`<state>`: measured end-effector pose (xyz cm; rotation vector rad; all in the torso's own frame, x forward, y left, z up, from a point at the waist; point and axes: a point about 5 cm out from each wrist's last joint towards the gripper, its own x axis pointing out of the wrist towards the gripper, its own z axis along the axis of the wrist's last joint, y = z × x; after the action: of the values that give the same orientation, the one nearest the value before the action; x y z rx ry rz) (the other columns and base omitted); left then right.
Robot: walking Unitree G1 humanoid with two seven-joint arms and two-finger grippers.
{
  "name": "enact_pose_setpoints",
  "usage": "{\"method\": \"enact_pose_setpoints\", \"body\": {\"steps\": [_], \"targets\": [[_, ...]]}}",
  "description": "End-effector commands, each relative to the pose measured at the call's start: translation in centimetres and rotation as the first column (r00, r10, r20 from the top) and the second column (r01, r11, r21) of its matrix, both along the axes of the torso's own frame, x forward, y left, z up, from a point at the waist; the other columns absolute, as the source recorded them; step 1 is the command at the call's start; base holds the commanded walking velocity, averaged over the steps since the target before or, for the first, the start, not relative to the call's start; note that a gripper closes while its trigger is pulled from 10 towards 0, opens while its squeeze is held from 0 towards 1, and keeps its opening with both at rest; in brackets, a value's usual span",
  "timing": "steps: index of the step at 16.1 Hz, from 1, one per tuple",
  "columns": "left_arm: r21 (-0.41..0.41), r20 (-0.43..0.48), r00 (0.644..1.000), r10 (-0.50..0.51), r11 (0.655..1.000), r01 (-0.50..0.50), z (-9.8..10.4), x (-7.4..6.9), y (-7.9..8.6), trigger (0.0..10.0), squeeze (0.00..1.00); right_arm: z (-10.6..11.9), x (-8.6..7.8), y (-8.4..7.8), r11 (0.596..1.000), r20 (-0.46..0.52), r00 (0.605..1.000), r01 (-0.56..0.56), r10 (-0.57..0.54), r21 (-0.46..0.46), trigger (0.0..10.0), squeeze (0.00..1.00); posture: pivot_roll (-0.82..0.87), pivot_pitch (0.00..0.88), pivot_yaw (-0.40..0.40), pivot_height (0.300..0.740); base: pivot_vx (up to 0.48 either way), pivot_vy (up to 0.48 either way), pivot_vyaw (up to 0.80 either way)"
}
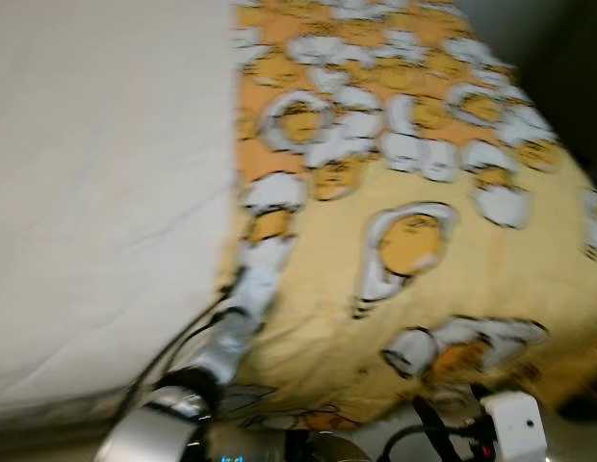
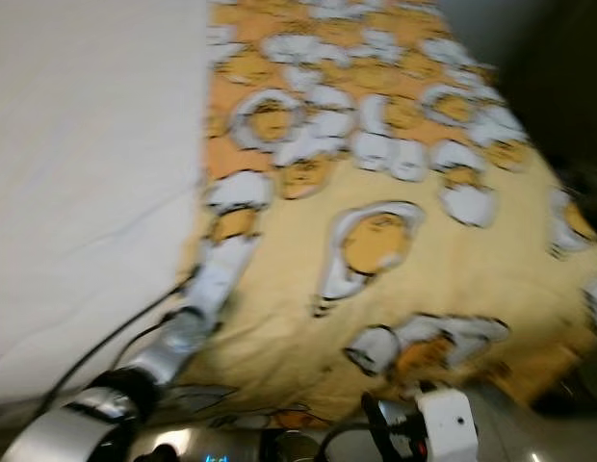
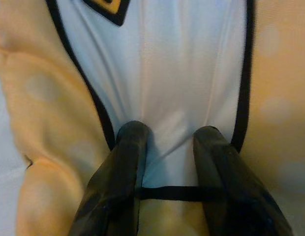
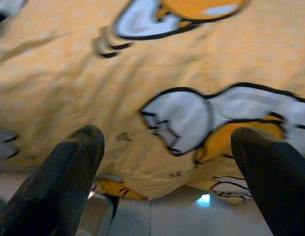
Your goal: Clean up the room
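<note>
Your head cameras looked down on a bed [image 1: 96,192] with a white sheet on its left part and a yellow blanket [image 1: 491,269] printed with white-and-orange cartoon egg figures spread over the right part. Both eye views were blurred. Your left gripper [image 3: 165,147] reached forward along the blanket's left edge, beside the white sheet, with dark cables trailing back along the silver arm. Its fingers [image 3: 125,162] stood only narrowly apart and pressed into a white patch of the blanket, a small ridge of cloth bunched between them; you had the fabric pinched at that spot. Your right gripper [image 4: 167,162] hovered low at the near edge of the blanket, its fingers [image 4: 69,167] spread wide and holding nothing, with the printed cloth hanging just beyond the tips and pale floor [image 4: 157,219] below the hem.
</note>
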<state>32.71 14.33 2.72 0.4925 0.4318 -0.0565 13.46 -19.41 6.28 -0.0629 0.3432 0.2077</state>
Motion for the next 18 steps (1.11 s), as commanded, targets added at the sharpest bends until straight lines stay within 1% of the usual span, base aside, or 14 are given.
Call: {"method": "enact_pose_setpoints", "body": {"steps": [1,3,4,5,6,7,8,9,10,11,13,14,16,18], "targets": [[0.12,-0.276,0.913,0.302,0.953,-0.279,-5.8,-6.5,7.2,10.0,0.0,-0.8,-0.4,-0.6,1.0,-0.054,0.998,0.021,-0.021,-0.008,10.0,0.0,-0.19,0.25,-0.124,0.74,0.0,0.0,0.0],[0.129,-0.253,0.892,0.375,0.927,-0.353,-5.8,-7.3,9.5,10.0,0.0,-1.3,0.1,-0.8,0.999,-0.054,0.998,0.031,-0.032,-0.005,10.0,0.0,-0.16,0.223,-0.108,0.74,0.0,0.0,0.0],[0.046,-0.202,0.891,0.405,0.913,-0.405,-5.2,-6.9,9.9,10.0,0.0,-1.5,0.7,-0.9,0.999,-0.043,0.998,0.043,-0.043,-0.001,10.0,0.0,-0.13,0.203,-0.095,0.74,0.0,0.0,0.0],[-0.091,-0.13,0.91,0.395,0.909,-0.407,-4.2,-5.6,9.2,10.0,0.0,-1.5,1.6,-0.8,0.999,-0.016,0.998,0.053,-0.053,0.005,10.0,0.0,-0.11,0.182,-0.085,0.74,0.0,0.0,0.0],[-0.157,-0.093,0.922,0.377,0.909,-0.387,-3.6,-4.9,8.6,10.0,0.0,-1.4,2.2,-0.7,0.998,0.002,0.998,0.057,-0.057,0.008,10.0,0.0,-0.1,0.165,-0.075,0.74,0.0,0.0,0.0],[-0.265,-0.01,0.95,0.312,0.915,-0.303,-2.3,-3.4,6.7,10.0,0.0,-1.3,3.9,-0.5,0.998,0.038,0.997,0.064,-0.064,0.019,10.0,0.0,-0.06,0.135,-0.056,0.74,0.0,0.0,0.0],[-0.288,0.048,0.965,0.256,0.929,-0.232,-1.4,-2.5,5.4,10.0,0.0,-1.4,5.2,-0.3,0.997,0.058,0.996,0.073,-0.074,0.025,10.0,0.0,-0.04,0.102,-0.04,0.74,0.0,0.0,0.0],[-0.32,0.103,0.97,0.219,0.931,-0.176,-0.5,-1.8,4.3,10.0,0.0,-1.4,6.3,-0.2,0.995,0.073,0.993,0.092,-0.094,0.032,10.0,0.0,-0.01,0.078,-0.031,0.74,0.0,0.0,0.0],[-0.378,0.161,0.962,0.22,0.914,-0.146,0.6,-1.2,3.6,10.0,0.0,-1.5,7.3,-0.3,0.992,0.082,0.989,0.118,-0.122,0.053,10.0,0.0,0.01,0.054,-0.023,0.74,0.0,0.0,0.0],[-0.417,0.186,0.954,0.235,0.898,-0.139,1.3,-0.9,3.4,10.0,0.0,-1.6,8.2,-0.2,0.992,0.085,0.989,0.119,-0.122,0.048,10.0,0.0,0.04,0.014,-0.011,0.74,0.0,0.0,0.0],[-0.514,0.282,0.93,0.234,0.856,-0.06,3.8,-0.2,1.5,10.0,0.0,-0.9,11.4,0.5,0.988,0.141,0.981,0.123,-0.135,0.092,10.0,0.0,0.08,0.0,0.001,0.74,0.0,0.0,0.67],[-0.507,0.314,0.927,0.204,0.862,-0.018,4.5,-0.1,0.9,10.0,0.0,-0.8,12.0,0.8,0.988,0.155,0.979,0.117,-0.132,0.1,10.0,0.0,0.09,0.0,0.004,0.74,0.0,0.0,0.59],[-0.492,0.367,0.916,0.161,0.869,0.044,5.7,-0.4,-0.3,10.0,0.0,-0.7,13.3,1.4,0.986,0.177,0.975,0.111,-0.132,0.124,10.0,0.0,0.11,0.0,0.011,0.74,0.0,-0.48,0.58],[-0.478,0.38,0.917,0.122,0.874,0.082,5.9,-0.8,-0.8,10.0,0.0,-0.7,13.8,1.8,0.986,0.189,0.974,0.103,-0.126,0.131,10.0,0.0,0.12,0.0,0.006,0.74,0.0,-0.48,0.58]]}}
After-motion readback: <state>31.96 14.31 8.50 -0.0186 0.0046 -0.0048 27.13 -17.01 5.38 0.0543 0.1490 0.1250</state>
